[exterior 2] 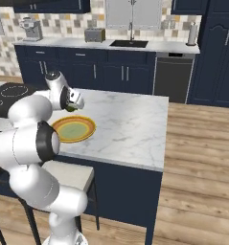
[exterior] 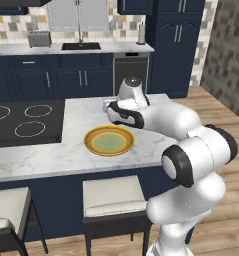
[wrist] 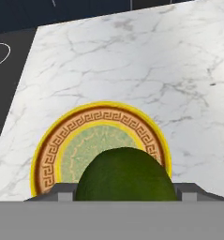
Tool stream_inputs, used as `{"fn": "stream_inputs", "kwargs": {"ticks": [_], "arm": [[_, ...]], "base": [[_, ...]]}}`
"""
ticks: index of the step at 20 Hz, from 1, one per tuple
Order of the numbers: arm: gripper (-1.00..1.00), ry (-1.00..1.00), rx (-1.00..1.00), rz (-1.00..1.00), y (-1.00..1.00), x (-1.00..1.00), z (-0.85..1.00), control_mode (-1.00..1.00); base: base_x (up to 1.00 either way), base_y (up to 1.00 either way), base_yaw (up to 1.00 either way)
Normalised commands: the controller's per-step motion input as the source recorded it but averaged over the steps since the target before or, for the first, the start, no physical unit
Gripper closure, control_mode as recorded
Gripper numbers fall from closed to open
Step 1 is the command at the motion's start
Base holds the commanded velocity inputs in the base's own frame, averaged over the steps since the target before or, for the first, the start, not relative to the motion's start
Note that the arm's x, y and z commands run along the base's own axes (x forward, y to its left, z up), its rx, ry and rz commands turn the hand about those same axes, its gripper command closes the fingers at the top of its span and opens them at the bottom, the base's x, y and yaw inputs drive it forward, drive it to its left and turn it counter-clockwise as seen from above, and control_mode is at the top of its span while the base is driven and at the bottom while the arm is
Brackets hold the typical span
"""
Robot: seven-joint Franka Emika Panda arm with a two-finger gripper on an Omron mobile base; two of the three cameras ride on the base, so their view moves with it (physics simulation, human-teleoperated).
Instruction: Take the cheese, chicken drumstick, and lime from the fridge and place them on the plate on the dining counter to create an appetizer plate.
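Lime [wrist: 125, 175] between tool [wrist: 125, 190] jaws

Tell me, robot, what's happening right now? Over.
Gripper shut on lime. Hovering above plate on dining counter. Plate bare, nothing in the way.

The plate [exterior: 109, 140] lies on the worktop [exterior: 81, 120], near its front edge. The cooktop [exterior: 25, 121] is set into the worktop to the left of the plate, well apart from it. The end effector [exterior 2: 73, 106] hangs above the plate's far rim, with the lime [wrist: 126, 175] between its fingers. Two stools [exterior: 113, 197] stand on the floor before the worktop, below the plate. Behind the plate, across the aisle, runs a counter with a sink [exterior: 81, 46].
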Motion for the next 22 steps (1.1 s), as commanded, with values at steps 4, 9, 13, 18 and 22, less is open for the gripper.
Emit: {"fn": "stream_inputs", "kwargs": {"ticks": [4, 9, 13, 18, 22], "arm": [[1.0, 0.08, 0.0, 0.0, 0.15, 0.24, -0.67, -1.0], [1.0, 0.12, 0.0, 0.0, 0.15, 0.33, -0.71, -1.0], [1.0, 0.11, 0.0, 0.0, 0.16, 0.37, -0.76, -1.0], [1.0, 0.03, 0.0, 0.0, 0.22, 0.55, -0.68, -1.0], [-1.0, 0.0, 0.0, 0.0, 0.22, 0.58, -0.47, -1.0]], "base": [[0.0, 0.0, 0.0], [0.0, 0.0, 0.0], [0.0, 0.0, 0.0], [0.0, 0.0, 0.0], [0.0, 0.0, 0.0]]}}
